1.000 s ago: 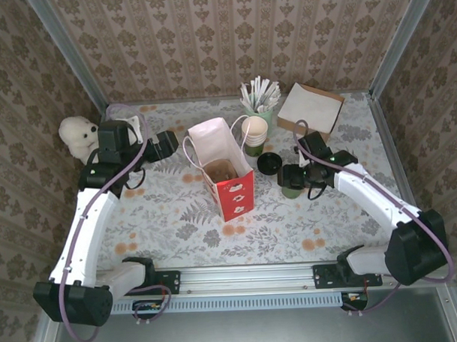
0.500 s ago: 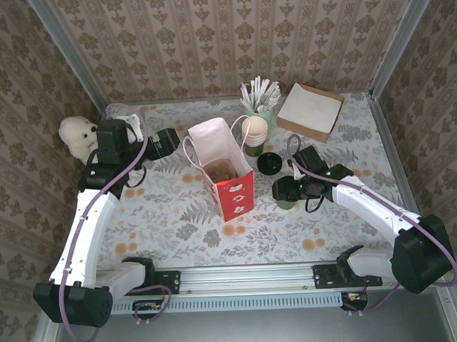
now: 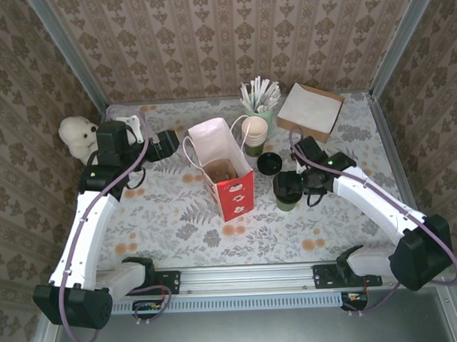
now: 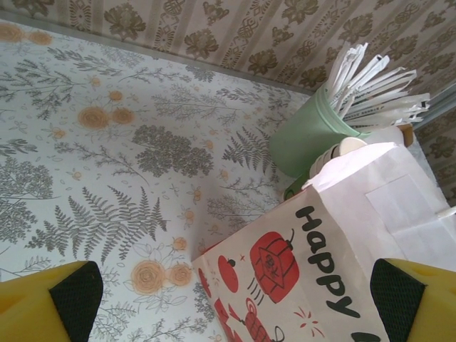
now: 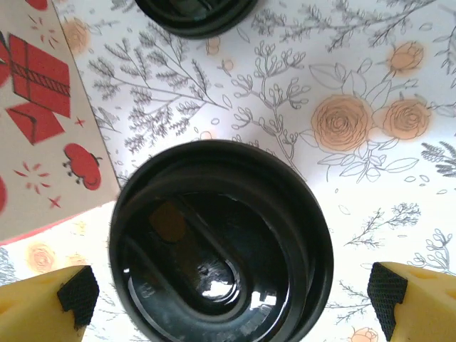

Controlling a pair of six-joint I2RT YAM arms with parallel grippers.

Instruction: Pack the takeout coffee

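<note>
Coffee (image 3: 287, 203) stands upright on the table (image 3: 177, 218), lid on, outside the bag (image 3: 227, 187), just right of its near red end. Right gripper (image 3: 288, 184) sits directly over the cup. In the wrist view its fingers (image 5: 70, 293) stand spread wide on either side of the black lid (image 5: 221, 242), with a gap showing at each side, so it is released and grasps nothing. A loose second lid (image 3: 269, 163) lies just behind the coffee, apart from it, and its rim shows at the top of the right wrist view (image 5: 192, 11). Left gripper (image 3: 167, 143) is behind and left of the bag, jaws wide apart and empty, and its wrist view faces the bag's printed side (image 4: 342, 235). Stick cup (image 3: 258, 102) and cream cups (image 3: 255, 132) are behind the bag's right side. Bag is upright, mouth open.
</note>
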